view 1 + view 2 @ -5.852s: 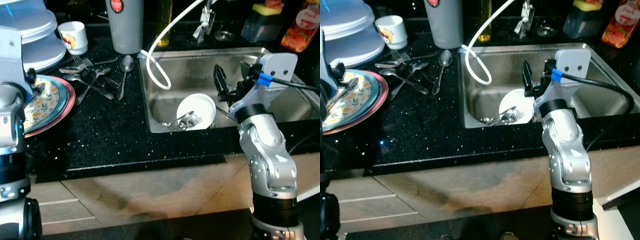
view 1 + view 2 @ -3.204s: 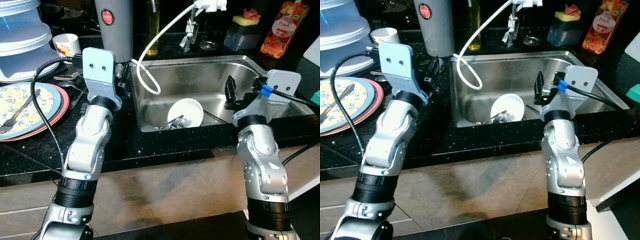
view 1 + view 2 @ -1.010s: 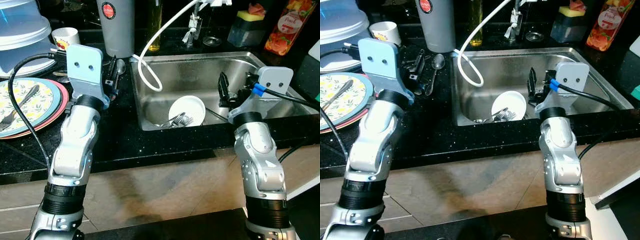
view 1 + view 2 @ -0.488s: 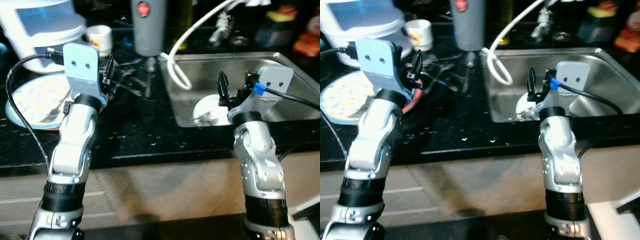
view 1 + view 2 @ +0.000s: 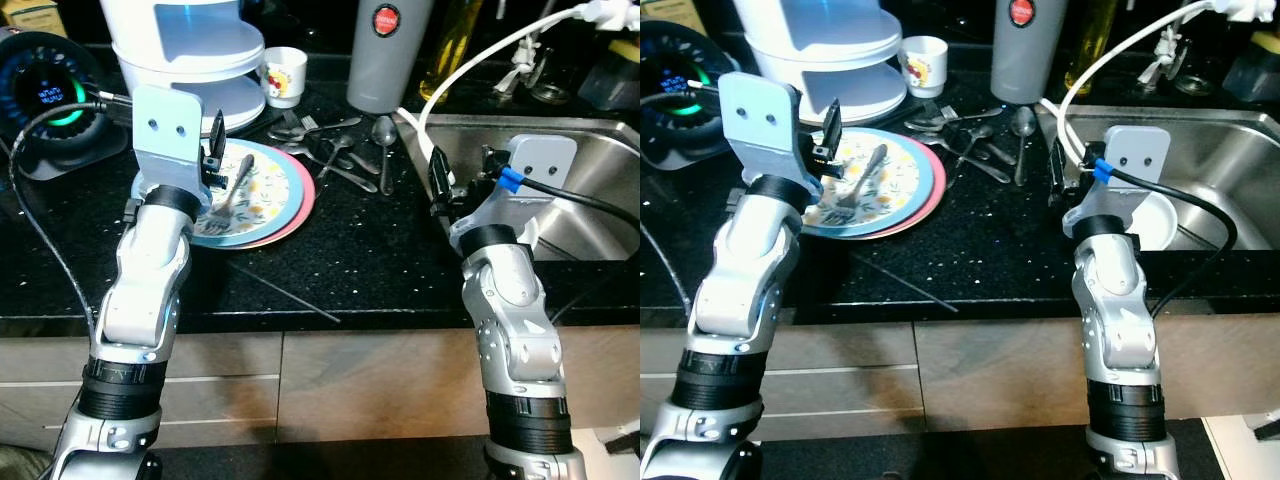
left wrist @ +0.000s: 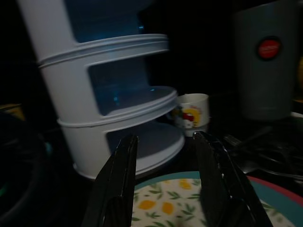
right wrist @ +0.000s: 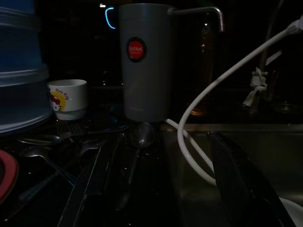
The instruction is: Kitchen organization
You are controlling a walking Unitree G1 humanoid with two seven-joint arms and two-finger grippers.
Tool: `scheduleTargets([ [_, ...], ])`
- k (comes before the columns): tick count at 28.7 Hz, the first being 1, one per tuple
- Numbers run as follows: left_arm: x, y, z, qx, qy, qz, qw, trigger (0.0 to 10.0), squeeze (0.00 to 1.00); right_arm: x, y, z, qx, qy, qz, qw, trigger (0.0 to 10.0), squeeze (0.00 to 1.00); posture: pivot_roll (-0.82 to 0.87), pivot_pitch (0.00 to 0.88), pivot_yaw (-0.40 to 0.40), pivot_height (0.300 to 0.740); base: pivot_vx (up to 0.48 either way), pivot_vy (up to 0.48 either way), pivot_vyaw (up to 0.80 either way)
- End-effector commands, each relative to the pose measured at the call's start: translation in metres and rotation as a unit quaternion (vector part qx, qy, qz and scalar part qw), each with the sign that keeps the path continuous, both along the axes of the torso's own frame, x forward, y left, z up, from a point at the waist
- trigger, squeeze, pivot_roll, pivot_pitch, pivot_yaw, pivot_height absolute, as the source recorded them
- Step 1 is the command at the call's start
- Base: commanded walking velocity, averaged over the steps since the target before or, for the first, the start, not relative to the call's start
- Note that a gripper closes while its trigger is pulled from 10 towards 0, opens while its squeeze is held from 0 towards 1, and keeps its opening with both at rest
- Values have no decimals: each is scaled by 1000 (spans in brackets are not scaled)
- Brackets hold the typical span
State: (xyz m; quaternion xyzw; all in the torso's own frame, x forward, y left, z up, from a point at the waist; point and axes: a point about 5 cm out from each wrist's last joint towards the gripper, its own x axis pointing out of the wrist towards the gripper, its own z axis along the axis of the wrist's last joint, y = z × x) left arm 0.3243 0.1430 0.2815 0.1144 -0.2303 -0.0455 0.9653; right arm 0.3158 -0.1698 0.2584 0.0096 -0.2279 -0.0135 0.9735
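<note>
Fork [image 5: 232, 190] lies on plate [image 5: 275, 185], handle toward sink [image 5: 590, 180]; left gripper [image 6: 165, 184] fingers spread, right gripper [image 5: 437, 185] unclear.

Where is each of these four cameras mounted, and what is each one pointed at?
Left eye view: on the head, looking down at the black counter; both silver arms show.
Right eye view: beside it, same scene; the floral plate with a fork lies by the left gripper.
Left wrist view: along the left gripper's open fingers toward the white tiered container.
Right wrist view: over one black finger toward the grey jug.
Both wrist views share the cartoon cup.
</note>
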Motion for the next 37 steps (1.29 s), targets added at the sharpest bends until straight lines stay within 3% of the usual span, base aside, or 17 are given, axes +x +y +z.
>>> scheduleTargets([
  [1,2,-5,-5,7,14,-8,1000,10000,0,-3,-7,0,3,-4,-15,1000,10000,0,65,100,0,740,0,0,0],
  [7,2,-5,-5,6,20,-10,1000,10000,0,-3,-7,0,3,-5,-15,1000,10000,0,65,99,1,740,0,0,0],
  [8,4,-1,-6,-11,68,-25,997,10000,0,-3,-7,0,2,-4,-15,1000,10000,0,66,103,3,740,0,0,0],
  [10,5,1,-8,-20,97,-34,995,10000,0,-4,-7,0,2,-3,-16,1000,10000,0,66,103,3,740,0,0,0],
  [11,5,6,-7,4,116,-26,993,10000,0,-4,-7,0,0,-3,-15,1000,10000,0,66,107,8,740,0,0,0],
  [14,-12,36,11,190,118,-43,974,10000,0,-5,-11,-3,-4,3,-17,1000,10000,0,78,115,3,740,0,0,0],
  [16,-17,62,21,237,143,-32,960,10000,0,-5,-12,-5,-4,7,-18,1000,10000,0,93,121,-2,740,0,0,0],
  [18,-17,75,25,220,162,-23,962,10000,0,-4,-12,-5,-5,8,-16,1000,10000,0,93,121,-2,740,0,0,0],
  [20,-12,92,26,117,219,-27,968,10000,0,-2,-9,-5,-4,8,-10,1000,10000,0,126,124,-9,740,0,0,0],
  [23,-1,79,6,77,278,-91,953,10000,0,2,-3,-4,0,7,-1,1000,10000,0,128,126,-10,740,0,0,0],
  [24,2,72,0,78,288,-105,949,10000,208,2,-2,-4,-1,6,2,1000,10000,0,128,126,-10,740,0,0,0],
  [25,2,72,0,78,288,-105,949,10000,208,2,-2,-4,-1,6,2,1000,10000,0,128,126,-10,740,0,0,0],
  [26,6,63,-4,74,294,-117,946,10000,1000,2,-1,-4,-1,6,3,1000,10000,0,123,124,-5,740,0,0,0],
  [31,19,21,-8,42,292,-150,944,10000,1000,0,-1,-3,0,5,1,1000,10000,0,97,124,3,740,0,0,0],
  [34,21,18,-10,37,298,-134,944,10000,1000,-1,-1,-3,0,5,-1,1000,10000,0,88,124,7,740,0,0,0],
  [35,24,20,-14,38,308,-112,944,10000,0,-2,-1,-3,0,5,-2,1000,10000,0,87,124,10,740,0,0,0],
  [37,26,27,-26,49,322,-33,945,10000,0,-3,-3,-4,-1,5,-4,1000,10000,0,85,124,13,740,0,0,0],
])
